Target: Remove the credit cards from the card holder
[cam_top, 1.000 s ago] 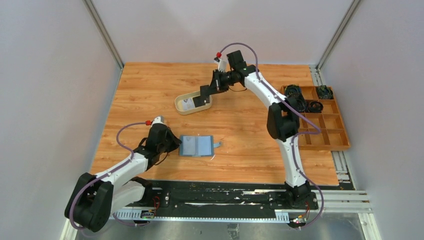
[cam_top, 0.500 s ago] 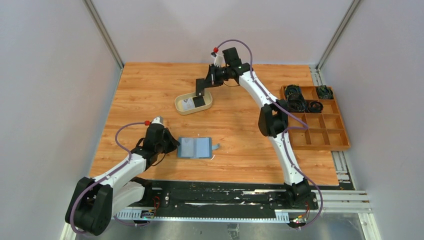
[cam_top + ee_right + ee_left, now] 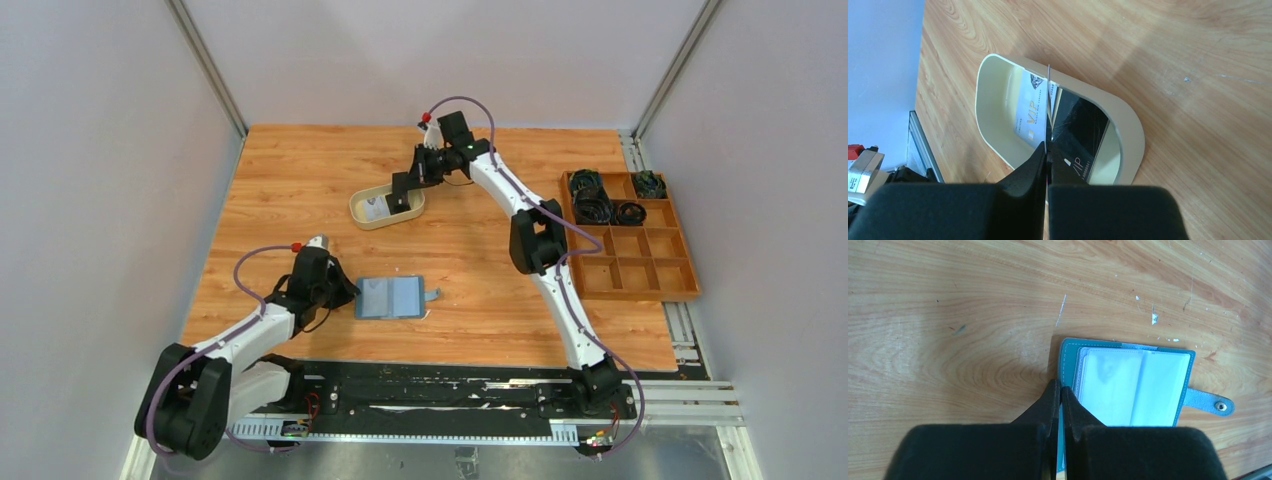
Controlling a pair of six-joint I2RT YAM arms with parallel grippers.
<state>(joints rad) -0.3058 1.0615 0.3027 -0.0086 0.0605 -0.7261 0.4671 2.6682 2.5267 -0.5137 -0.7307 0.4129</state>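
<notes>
While left hand (image 3: 1060,388) pinches the card holder (image 3: 1133,386), right hand (image 3: 1047,146) clamps a card (image 3: 1048,97).

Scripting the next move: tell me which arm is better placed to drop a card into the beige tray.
Right. The right pincer is shut on a thin card, edge-on above the tray, where two cards already lie. The left pincer pinches the card holder at its edge, far from the tray.

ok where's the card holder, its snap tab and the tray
card holder (image 3: 1118,385): left wrist view, clear inner sleeve
snap tab (image 3: 1209,401): left wrist view, strap middle
tray (image 3: 1132,140): right wrist view, rim
</notes>
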